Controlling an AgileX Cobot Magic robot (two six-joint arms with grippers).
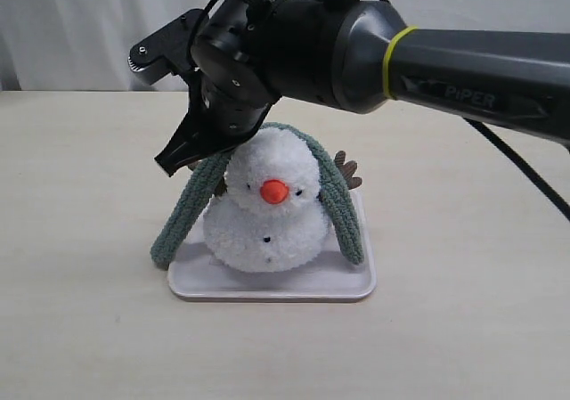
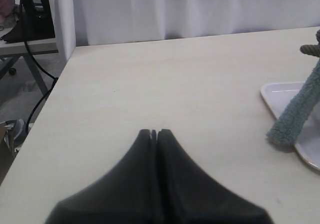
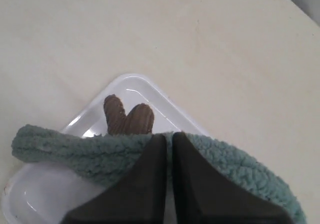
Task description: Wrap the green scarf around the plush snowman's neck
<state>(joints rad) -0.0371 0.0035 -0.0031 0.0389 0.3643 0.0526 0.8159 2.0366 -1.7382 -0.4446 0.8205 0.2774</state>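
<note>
**Scarf point(image 1: 181, 215) over snowman point(image 1: 267, 222) head, not wrapped**

Right gripper point(image 1: 171, 163) jaws together, tips on scarf; can't tell if knit is caught. Snowman just beside tips, on tray point(image 1: 361, 286). Risk: tugging slides scarf off or topples snowman. Brown arm point(image 3: 127, 118) right at tips may snag. Left gripper point(image 2: 153, 132), jaws together, well away.

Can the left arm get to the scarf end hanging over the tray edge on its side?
Probably yes: only open table lies between the left tool and that scarf end, and the right tool grips the scarf higher up. The left jaws are shut, though.
</note>
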